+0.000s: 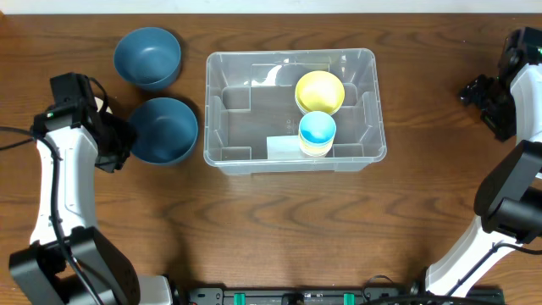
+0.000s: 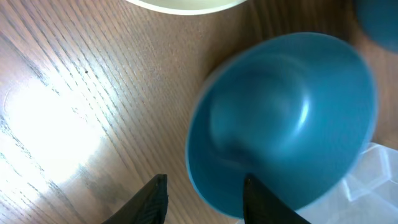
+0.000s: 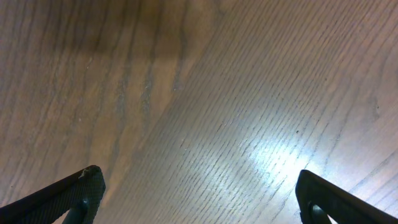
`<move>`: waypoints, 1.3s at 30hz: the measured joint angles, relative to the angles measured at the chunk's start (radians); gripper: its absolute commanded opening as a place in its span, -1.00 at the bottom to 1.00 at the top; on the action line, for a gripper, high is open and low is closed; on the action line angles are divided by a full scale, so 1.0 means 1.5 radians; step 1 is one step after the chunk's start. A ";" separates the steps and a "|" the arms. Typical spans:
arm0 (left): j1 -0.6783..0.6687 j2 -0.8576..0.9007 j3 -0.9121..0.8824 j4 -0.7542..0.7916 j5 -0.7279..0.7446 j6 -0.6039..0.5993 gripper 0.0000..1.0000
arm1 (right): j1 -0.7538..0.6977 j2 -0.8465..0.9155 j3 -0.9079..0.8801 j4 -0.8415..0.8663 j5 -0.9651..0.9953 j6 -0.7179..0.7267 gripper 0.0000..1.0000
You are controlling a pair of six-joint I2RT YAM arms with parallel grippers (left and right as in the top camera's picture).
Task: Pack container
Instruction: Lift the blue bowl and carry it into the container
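Left of the container (image 1: 222,112), the left arm (image 1: 58,182) rises from the near edge of the table (image 1: 271,229) as a white upright link, then bends at its dark wrist toward the centre. That carries the left gripper (image 2: 205,182) to the left rim of the nearer blue bowl (image 1: 163,129). From the left wrist camera its two dark fingers (image 2: 152,202) stand partly apart. One is over bare wood and the other is in front of the bowl's inner wall, so the rim lies in the gap between them and does not look pinched. The bowl is blurred in that view. A farther blue bowl (image 1: 148,57) sits behind it, just apart from it, both upright on the wood. The container stands in the middle of the table, long side toward the robot, clear-walled and open-topped. It holds a yellow bowl (image 1: 319,91) in its right half toward the back. A cup (image 1: 318,131) with a blue inside stands just in front of that bowl, close against it. At the far right edge the right arm (image 1: 508,195) loops up from the near side and folds back well clear of the container. The right gripper (image 3: 198,177) points down at bare tabletop with its jaws spread wide and only wood grain between them.
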 measured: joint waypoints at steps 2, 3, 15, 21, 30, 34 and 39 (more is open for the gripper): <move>0.000 0.012 0.000 -0.001 0.000 0.001 -0.19 | 0.000 0.000 0.000 0.000 0.000 0.000 0.98; 0.000 0.019 0.000 -0.002 0.000 0.003 -0.19 | 0.000 0.000 0.000 0.000 0.000 0.000 0.99; -0.002 0.118 0.000 0.020 0.000 0.011 -0.23 | 0.000 0.000 0.000 0.000 0.000 0.000 0.98; -0.011 0.166 0.000 0.047 0.000 0.010 -0.89 | 0.000 0.000 0.000 0.000 0.000 0.000 0.98; -0.020 0.175 0.000 0.052 0.003 0.015 -0.88 | 0.000 0.000 0.000 0.000 0.000 0.000 0.98; -0.020 0.169 0.000 0.054 0.021 0.015 -0.88 | 0.000 0.000 0.000 0.000 0.000 0.000 0.98; -0.020 0.127 0.000 0.054 0.047 0.015 -0.88 | 0.000 0.000 0.000 0.000 0.000 0.000 0.98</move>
